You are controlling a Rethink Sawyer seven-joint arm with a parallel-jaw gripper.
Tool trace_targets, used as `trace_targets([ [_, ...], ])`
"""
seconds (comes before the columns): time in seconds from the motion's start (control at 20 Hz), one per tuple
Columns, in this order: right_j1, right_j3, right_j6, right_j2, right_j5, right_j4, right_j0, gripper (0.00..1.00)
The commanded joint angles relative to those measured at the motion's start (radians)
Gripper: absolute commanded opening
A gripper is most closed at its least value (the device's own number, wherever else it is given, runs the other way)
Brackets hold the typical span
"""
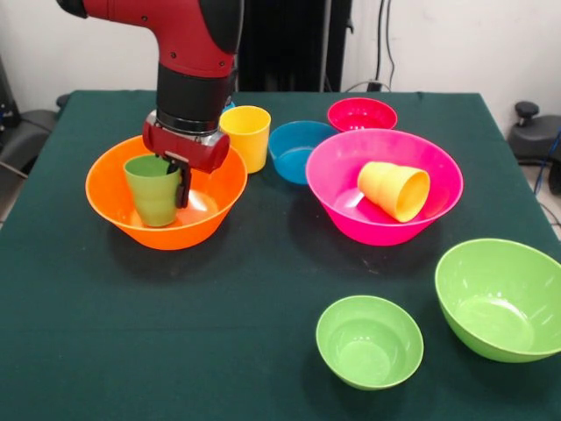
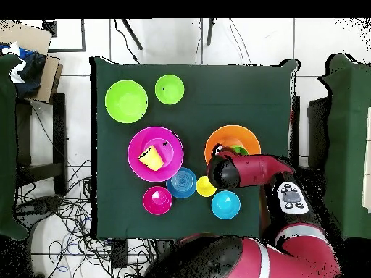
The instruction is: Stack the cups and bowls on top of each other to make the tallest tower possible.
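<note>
A green cup (image 1: 151, 189) stands upright inside the large orange bowl (image 1: 114, 219) at the left. My gripper (image 1: 178, 171) hangs over the cup's right rim, one black finger (image 1: 184, 182) outside the wall, shut on that wall. In the overhead view the arm covers most of the cup and part of the orange bowl (image 2: 232, 135). A yellow cup (image 1: 246, 136) stands upright just behind the orange bowl. An orange-yellow cup (image 1: 396, 189) lies on its side in the large hot pink bowl (image 1: 351, 224).
A darker blue bowl (image 1: 294, 151) and a red-pink bowl (image 1: 361, 114) sit behind the pink one. A small lime green bowl (image 1: 368, 342) and a large lime green bowl (image 1: 500, 298) stand front right. A light blue bowl (image 2: 225, 205) sits near the robot's base.
</note>
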Motion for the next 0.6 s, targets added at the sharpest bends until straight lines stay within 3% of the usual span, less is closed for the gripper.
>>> trace_targets([
  [0.05,0.019,-0.058,-0.144,0.12,0.06,-0.07,-0.004,0.0],
  [0.6,0.019,-0.061,-0.15,0.125,0.07,-0.068,-0.006,0.0],
])
